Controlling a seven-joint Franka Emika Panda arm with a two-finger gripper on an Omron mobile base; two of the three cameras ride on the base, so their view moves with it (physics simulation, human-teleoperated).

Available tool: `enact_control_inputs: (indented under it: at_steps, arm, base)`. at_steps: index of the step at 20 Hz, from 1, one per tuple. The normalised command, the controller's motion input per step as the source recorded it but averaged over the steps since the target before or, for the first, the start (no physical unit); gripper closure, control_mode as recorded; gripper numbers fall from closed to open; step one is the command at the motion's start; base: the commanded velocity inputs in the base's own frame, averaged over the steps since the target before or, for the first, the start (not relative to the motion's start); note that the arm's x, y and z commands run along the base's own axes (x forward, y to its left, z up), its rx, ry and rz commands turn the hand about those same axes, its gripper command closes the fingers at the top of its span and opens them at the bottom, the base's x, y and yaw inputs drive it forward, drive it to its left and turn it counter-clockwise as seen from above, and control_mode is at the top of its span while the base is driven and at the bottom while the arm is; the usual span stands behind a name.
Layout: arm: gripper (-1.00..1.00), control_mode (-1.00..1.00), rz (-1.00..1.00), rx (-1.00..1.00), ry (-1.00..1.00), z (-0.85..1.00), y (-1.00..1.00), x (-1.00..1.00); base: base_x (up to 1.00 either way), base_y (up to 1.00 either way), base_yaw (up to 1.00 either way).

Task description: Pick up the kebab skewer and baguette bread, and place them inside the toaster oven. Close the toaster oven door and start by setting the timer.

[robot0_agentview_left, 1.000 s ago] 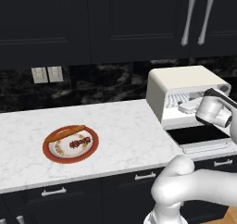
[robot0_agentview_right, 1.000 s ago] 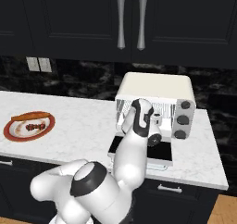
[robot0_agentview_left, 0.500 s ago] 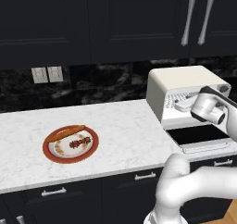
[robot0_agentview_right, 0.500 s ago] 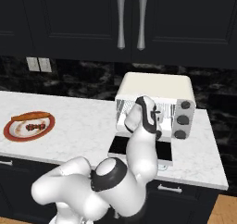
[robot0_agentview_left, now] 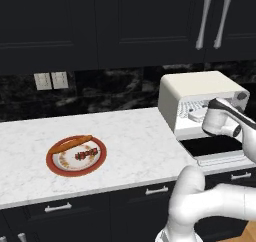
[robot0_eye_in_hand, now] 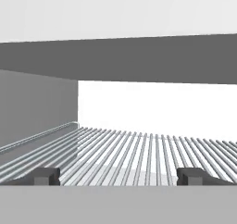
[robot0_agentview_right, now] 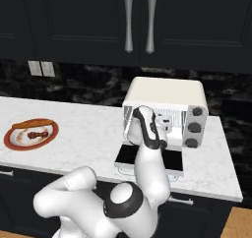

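The robot's two-finger hand (robot0_eye_in_hand: 118,176) is spread wide and holds nothing — its tips stand just over the wire rack (robot0_eye_in_hand: 139,153) at the mouth of the cream-white boxy toaster oven (robot0_agentview_right: 165,109), whose dark glass door (robot0_agentview_left: 212,147) lies folded down flat in front.

Both foods lie well apart from the hand, far to the left on the white marble bench (robot0_agentview_left: 135,141). There, on the red-rimmed round plate (robot0_agentview_left: 76,156), the short kebab skewer with dark chunks (robot0_agentview_left: 86,154) rests nearer to the bench edge, and the long orange-brown baguette bread (robot0_agentview_left: 70,143) lies behind it, its long axis running left to right, slightly oblique. I judge that the arm must swing left.
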Motion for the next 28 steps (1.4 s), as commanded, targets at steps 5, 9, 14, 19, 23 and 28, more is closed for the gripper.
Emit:
enact_control_inputs:
  at_steps: [5,9,14,19,23,28]
  arm:
    - [-1.00,-1.00,0.00,0.00,0.15,-0.39,-0.31,-0.98]
    - [-1.00,-1.00,0.00,0.00,0.28,-0.08,-0.17,-1.00]
    - [-1.00,-1.00,0.00,0.00,0.33,0.00,-0.23,-1.00]
    - [-1.00,-1.00,0.01,0.04,0.27,0.50,-0.09,-0.93]
    - [-1.00,-1.00,0.07,0.02,0.15,1.00,0.31,-0.92]
    - [-1.00,-1.00,0.03,0.00,0.23,0.87,0.94,-0.74]
  base:
    - [0.00,0.00,0.00]
    - [0.00,0.00,0.00]
    - [0.00,0.00,0.00]
    - [0.00,0.00,0.00]
    - [0.00,0.00,0.00]
    - [0.00,0.00,0.00]
